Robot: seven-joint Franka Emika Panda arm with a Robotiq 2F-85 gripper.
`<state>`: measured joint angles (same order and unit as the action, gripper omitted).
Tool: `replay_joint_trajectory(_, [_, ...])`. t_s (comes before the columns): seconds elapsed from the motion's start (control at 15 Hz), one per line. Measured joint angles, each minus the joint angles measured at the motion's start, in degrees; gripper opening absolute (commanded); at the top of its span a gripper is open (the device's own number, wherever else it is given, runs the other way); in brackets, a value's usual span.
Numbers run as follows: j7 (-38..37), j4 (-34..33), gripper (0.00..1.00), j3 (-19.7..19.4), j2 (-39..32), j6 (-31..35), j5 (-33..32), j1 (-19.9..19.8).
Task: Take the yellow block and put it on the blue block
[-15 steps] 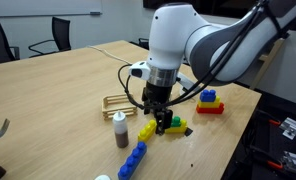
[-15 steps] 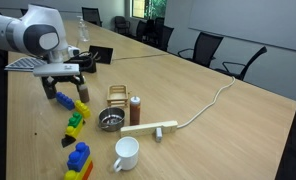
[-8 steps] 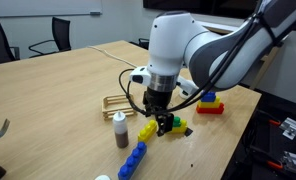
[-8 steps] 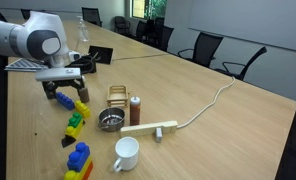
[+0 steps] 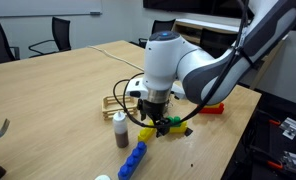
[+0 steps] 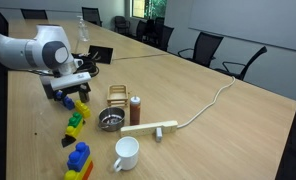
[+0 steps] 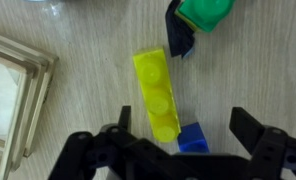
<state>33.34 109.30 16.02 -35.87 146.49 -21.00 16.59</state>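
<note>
The yellow block (image 7: 156, 95) lies flat on the wooden table, in the middle of the wrist view. One end of the blue block (image 7: 193, 138) touches its near end. In an exterior view the yellow block (image 5: 146, 131) lies just above the long blue block (image 5: 135, 160). My gripper (image 7: 186, 130) is open, low over the table, with one finger on each side of the yellow block's near end and the blue block's tip. The gripper also shows in both exterior views (image 5: 155, 122) (image 6: 68, 97), right over the yellow block (image 6: 81, 108).
A green block (image 7: 206, 12) with a black piece lies just beyond the yellow one. A wooden rack (image 5: 116, 103) and a brown bottle (image 5: 120, 130) stand close by. A white cup (image 6: 125, 153), a metal pot, a power strip (image 6: 151, 128) and a cable lie further off.
The arm has bent down and the open gripper has dropped lower over the yellow block. The blocks have not moved.
</note>
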Motion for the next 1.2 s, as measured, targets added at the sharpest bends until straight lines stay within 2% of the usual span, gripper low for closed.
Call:
replay_joint_trajectory(0.53, [7.46, -5.20, 1.00, -0.80, -4.55, 2.07, -2.01, -0.52])
replay_joint_trajectory(1.2, [8.61, -6.19, 1.00, -0.25, -6.78, 2.24, -1.58, -0.62])
